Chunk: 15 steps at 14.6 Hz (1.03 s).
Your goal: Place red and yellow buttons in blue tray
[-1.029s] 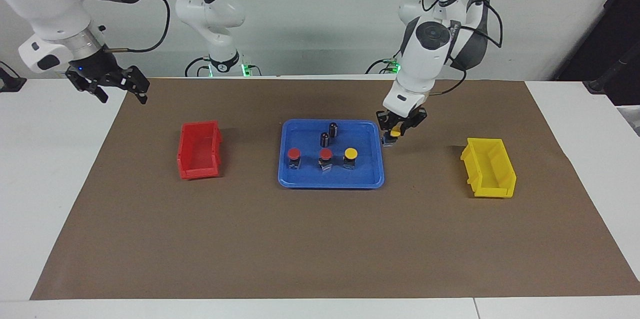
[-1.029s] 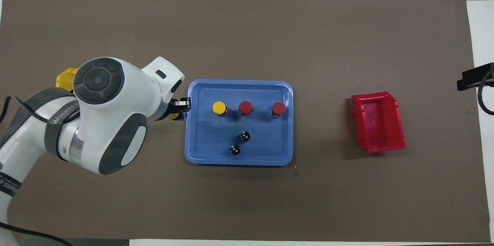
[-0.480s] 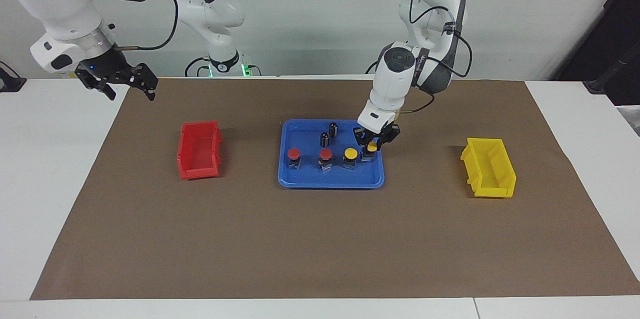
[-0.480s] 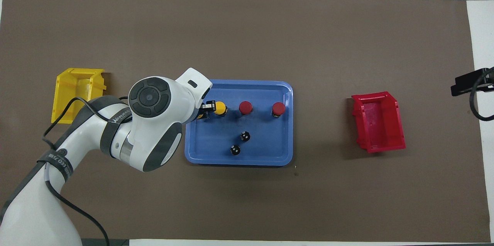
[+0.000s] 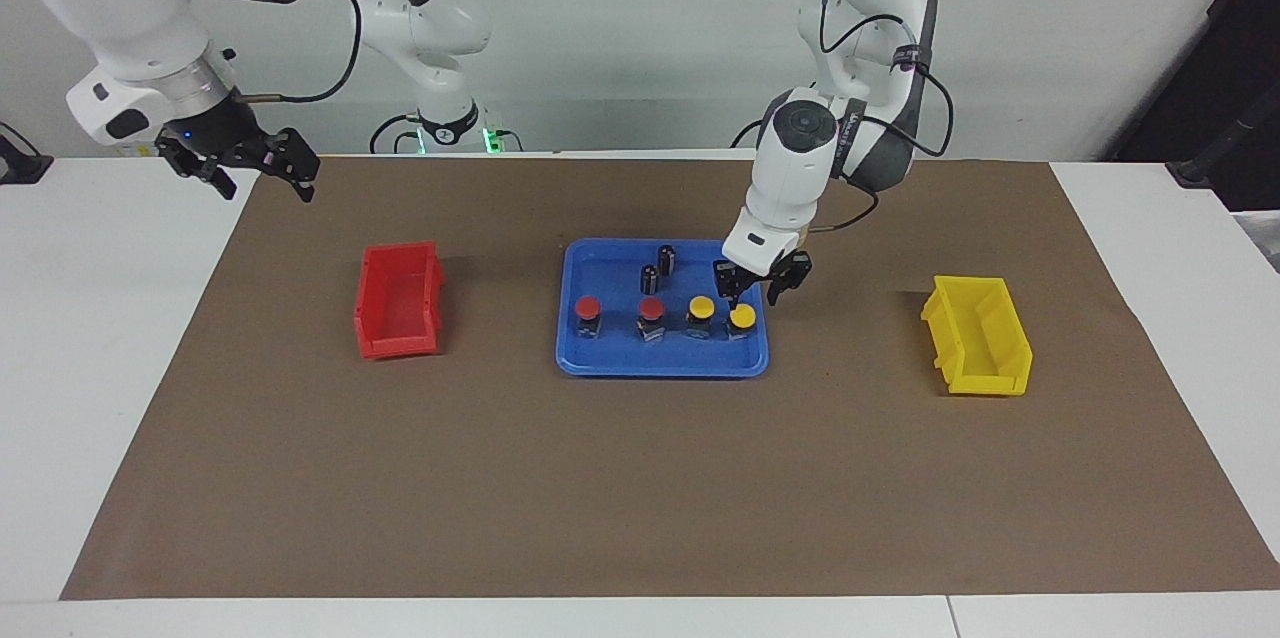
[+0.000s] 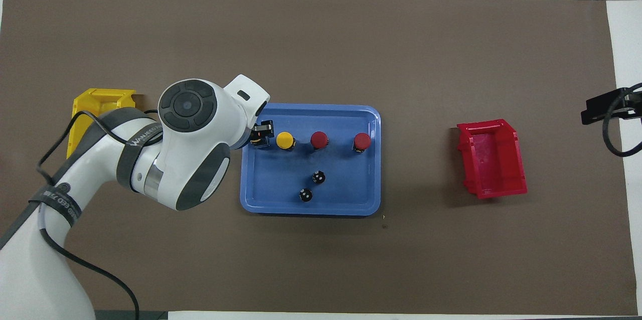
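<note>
The blue tray (image 5: pixel 660 355) lies mid-table and also shows in the overhead view (image 6: pixel 351 194). Two red buttons (image 5: pixel 587 307) (image 5: pixel 651 308) and two yellow buttons (image 5: pixel 702 306) (image 5: pixel 742 316) stand in a row in it. My left gripper (image 5: pixel 752 295) is open and empty just above the yellow button at the tray's end toward the left arm. In the overhead view the left gripper (image 6: pixel 261 136) covers most of that button; the other yellow button (image 6: pixel 285 140) and both red ones (image 6: pixel 319 139) (image 6: pixel 362 141) show. My right gripper (image 5: pixel 257 178) waits, open, raised over the mat's edge.
Two dark capless cylinders (image 5: pixel 666 258) (image 5: pixel 649 278) stand in the tray nearer the robots. A red bin (image 5: pixel 398 300) sits toward the right arm's end. A yellow bin (image 5: pixel 977 335) sits toward the left arm's end.
My left gripper carried the yellow button from beside the tray into it, set it down next to the other yellow button, opened and rose slightly. The right gripper drifted slightly.
</note>
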Each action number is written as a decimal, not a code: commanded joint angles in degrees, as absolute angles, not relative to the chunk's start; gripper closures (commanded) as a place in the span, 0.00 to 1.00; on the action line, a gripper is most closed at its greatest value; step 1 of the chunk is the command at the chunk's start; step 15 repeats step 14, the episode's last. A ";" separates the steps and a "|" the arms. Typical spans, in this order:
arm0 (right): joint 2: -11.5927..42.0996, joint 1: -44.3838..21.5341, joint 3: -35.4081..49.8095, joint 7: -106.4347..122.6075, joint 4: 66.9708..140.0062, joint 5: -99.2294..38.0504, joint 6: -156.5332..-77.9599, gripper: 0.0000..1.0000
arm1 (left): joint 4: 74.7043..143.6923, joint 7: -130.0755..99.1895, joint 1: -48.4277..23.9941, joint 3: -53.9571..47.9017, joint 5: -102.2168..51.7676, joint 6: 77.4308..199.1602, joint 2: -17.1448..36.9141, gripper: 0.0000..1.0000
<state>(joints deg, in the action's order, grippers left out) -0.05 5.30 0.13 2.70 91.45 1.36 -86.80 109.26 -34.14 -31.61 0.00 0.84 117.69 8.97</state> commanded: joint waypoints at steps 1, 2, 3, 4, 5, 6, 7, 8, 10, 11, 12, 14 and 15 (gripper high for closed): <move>-1.41 5.01 0.35 1.67 92.90 1.84 -86.92 0.00 | 100.92 -32.88 -30.06 0.09 2.20 104.37 8.00 0.00; -1.41 5.01 0.35 1.84 92.90 1.76 -87.10 0.00 | 100.03 -30.70 -28.49 0.17 2.20 101.80 7.48 0.00; -1.41 5.01 0.35 2.02 92.90 1.84 -87.19 0.00 | 100.19 -27.28 -26.65 0.18 2.20 101.26 5.73 0.00; -1.41 5.10 0.35 2.02 92.81 1.76 -87.10 0.00 | 100.37 -24.20 -24.46 0.18 2.20 100.99 3.89 0.00; -1.32 5.10 0.35 2.11 92.81 1.76 -87.10 0.00 | 100.37 -21.56 -21.56 0.18 2.20 100.29 2.04 0.00; -1.41 5.10 0.35 2.11 92.81 1.76 -87.01 0.00 | 100.37 -18.31 -18.66 0.18 2.11 99.15 0.46 0.00; -1.41 5.10 0.35 2.11 92.81 1.84 -87.01 0.00 | 100.11 -14.37 -15.76 0.18 1.94 97.92 -0.43 0.00; -1.32 5.10 0.35 2.11 92.81 1.76 -87.01 0.00 | 100.02 -10.06 -13.64 0.26 1.93 96.08 -1.57 0.00; -1.23 5.10 0.35 2.11 92.64 1.85 -87.01 0.00 | 99.93 -1.63 -9.08 0.26 1.76 94.58 -3.33 0.00; -1.23 5.10 0.35 2.11 92.64 1.76 -87.01 0.00 | 99.67 1.64 -7.49 0.44 0.80 93.96 -3.77 0.00; -1.23 5.10 0.35 2.20 92.64 1.84 -87.01 0.00 | 98.71 3.24 -6.25 0.44 -0.08 93.43 -3.78 0.00; -1.23 5.19 0.35 2.28 92.72 1.76 -87.19 0.00 | 96.16 3.87 -5.80 0.44 -0.18 90.89 -3.69 0.00; -1.23 5.19 0.35 2.28 92.72 1.76 -87.19 0.00 | 96.16 3.87 -5.80 0.44 -0.18 90.89 -3.69 0.00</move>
